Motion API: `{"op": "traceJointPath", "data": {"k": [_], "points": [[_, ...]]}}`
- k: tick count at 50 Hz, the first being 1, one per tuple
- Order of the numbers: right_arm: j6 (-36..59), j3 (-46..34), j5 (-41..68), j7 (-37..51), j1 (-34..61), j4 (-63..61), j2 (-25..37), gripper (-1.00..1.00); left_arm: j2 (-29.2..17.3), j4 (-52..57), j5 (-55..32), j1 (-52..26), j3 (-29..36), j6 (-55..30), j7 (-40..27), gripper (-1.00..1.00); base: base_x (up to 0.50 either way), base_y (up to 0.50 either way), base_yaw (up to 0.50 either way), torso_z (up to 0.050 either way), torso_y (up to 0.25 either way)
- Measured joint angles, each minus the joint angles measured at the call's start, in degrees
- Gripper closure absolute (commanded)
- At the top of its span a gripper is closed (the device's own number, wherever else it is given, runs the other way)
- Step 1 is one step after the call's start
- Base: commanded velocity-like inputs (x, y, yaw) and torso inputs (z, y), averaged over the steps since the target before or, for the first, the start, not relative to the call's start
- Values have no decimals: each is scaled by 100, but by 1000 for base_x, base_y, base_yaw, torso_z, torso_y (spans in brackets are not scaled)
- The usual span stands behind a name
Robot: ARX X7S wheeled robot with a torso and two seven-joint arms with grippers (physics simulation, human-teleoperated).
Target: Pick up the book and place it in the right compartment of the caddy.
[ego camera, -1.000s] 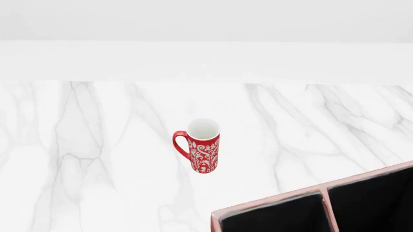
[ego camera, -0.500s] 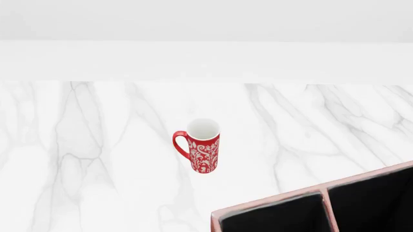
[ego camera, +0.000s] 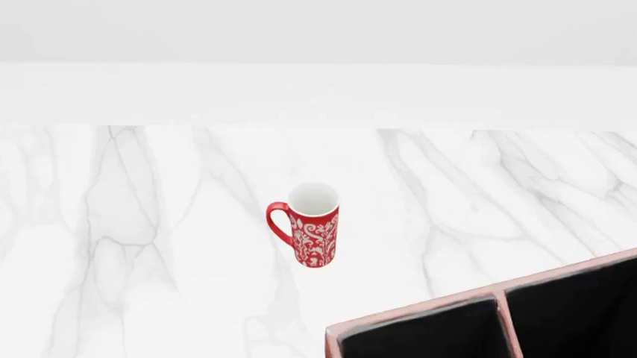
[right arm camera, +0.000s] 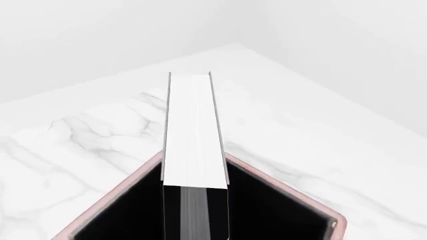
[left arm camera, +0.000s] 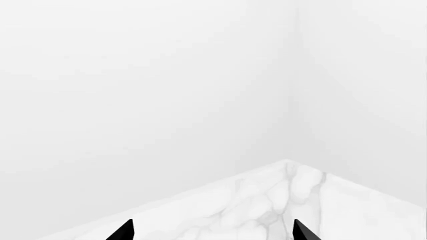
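Spreading across every view is the white marble countertop (ego camera: pixel 149 224), running back to a plain white wall. The caddy (ego camera: pixel 418 315) is sitting at the near right of the head view, cut off by the frame edge, its pinkish rims framing two black-lined compartments with a divider between them. In the right wrist view the book (right arm camera: pixel 193 130) is standing on end inside a corner compartment of the caddy (right arm camera: pixel 303 205), white page edges facing the camera and its lower part sinking into the dark lining; which compartment that is cannot be told from this view. The red patterned mug (ego camera: pixel 310 224) is standing upright on the marble, well apart from the caddy, handle pointing left. The left gripper (left arm camera: pixel 212 231) is showing only two black fingertips (left arm camera: pixel 124 231), spread apart over the countertop corner and holding nothing. The right gripper is not appearing in any picture, so its state cannot be told.
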Motion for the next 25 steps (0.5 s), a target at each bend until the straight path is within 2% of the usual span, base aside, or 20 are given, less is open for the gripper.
{"op": "traceJointPath", "data": {"k": [25], "points": [[94, 74, 95, 73, 202, 74, 25, -100, -12, 17, -40, 12, 17, -19, -36, -100, 0, 0, 0, 0, 0]]}}
